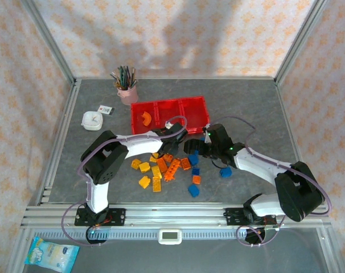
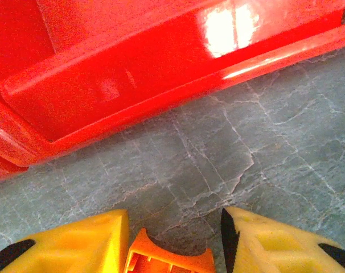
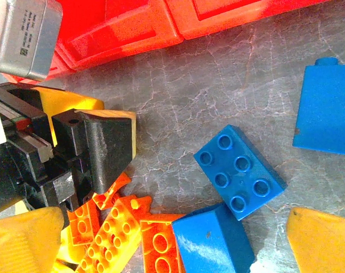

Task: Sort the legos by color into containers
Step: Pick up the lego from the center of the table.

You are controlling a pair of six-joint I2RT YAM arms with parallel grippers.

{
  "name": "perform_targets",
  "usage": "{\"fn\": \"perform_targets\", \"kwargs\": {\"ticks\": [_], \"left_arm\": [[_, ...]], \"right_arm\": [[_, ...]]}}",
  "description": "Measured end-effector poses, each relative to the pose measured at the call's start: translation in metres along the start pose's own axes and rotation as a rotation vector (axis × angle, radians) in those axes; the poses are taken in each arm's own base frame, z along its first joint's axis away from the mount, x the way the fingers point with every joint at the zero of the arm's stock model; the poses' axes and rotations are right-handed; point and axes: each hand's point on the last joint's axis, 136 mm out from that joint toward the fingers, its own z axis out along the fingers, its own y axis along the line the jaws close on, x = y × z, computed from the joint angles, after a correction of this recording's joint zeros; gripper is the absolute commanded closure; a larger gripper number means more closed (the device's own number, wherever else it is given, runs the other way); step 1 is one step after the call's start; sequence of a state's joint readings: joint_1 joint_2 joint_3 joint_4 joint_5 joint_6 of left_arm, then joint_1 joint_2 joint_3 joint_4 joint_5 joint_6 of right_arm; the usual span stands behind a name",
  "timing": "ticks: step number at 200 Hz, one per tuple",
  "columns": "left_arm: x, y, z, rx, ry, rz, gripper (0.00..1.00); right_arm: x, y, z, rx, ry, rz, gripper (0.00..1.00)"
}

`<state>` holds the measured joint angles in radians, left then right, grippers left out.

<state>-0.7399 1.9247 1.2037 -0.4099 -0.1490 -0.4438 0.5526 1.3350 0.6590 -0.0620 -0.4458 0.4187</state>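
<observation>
The left gripper (image 2: 175,219) hangs low over the grey table (image 2: 263,148), just short of the near wall of the red bins (image 2: 132,79). Its yellow fingers (image 2: 76,244) stand about one brick's width apart with an orange brick (image 2: 169,261) between them. The brick is not pinched yet: a thin dark gap shows on the right side.

The right gripper (image 3: 172,215) is just beside it, over the pile of loose legos (image 1: 167,168) in front of the bins. Its yellow fingertips (image 3: 323,239) are spread wide and hold nothing. Between them lie a smooth-sided blue brick (image 3: 209,239) and a blue six-stud brick (image 3: 239,170), which touch at one corner. Several orange studded bricks (image 3: 113,239) are jumbled toward the left fingertip. A flat blue piece (image 3: 326,108) lies apart, farther right.

From above, a curved orange piece (image 1: 144,118) sits in the left compartment of the bins. The remaining orange, yellow and blue bricks are scattered on the table between the two arms. A pink cup of pens (image 1: 127,91) stands beyond the bins at the far left. A white round object (image 1: 93,120) and a small card (image 1: 106,108) lie to the bins' left.
</observation>
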Motion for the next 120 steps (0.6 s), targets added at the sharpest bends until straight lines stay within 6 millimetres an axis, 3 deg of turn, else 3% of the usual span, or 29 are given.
{"fn": "perform_targets", "kwargs": {"ticks": [54,120], "left_arm": [[0.0007,0.0026,0.0004,-0.012,-0.002,0.002,0.48],[0.0005,-0.0006,-0.0008,0.011,-0.007,-0.003,0.61]], "right_arm": [[-0.0019,-0.0031,-0.0005,0.005,-0.005,0.008,0.0],[-0.0022,-0.0031,-0.0007,0.005,-0.006,0.008,0.0]]}}
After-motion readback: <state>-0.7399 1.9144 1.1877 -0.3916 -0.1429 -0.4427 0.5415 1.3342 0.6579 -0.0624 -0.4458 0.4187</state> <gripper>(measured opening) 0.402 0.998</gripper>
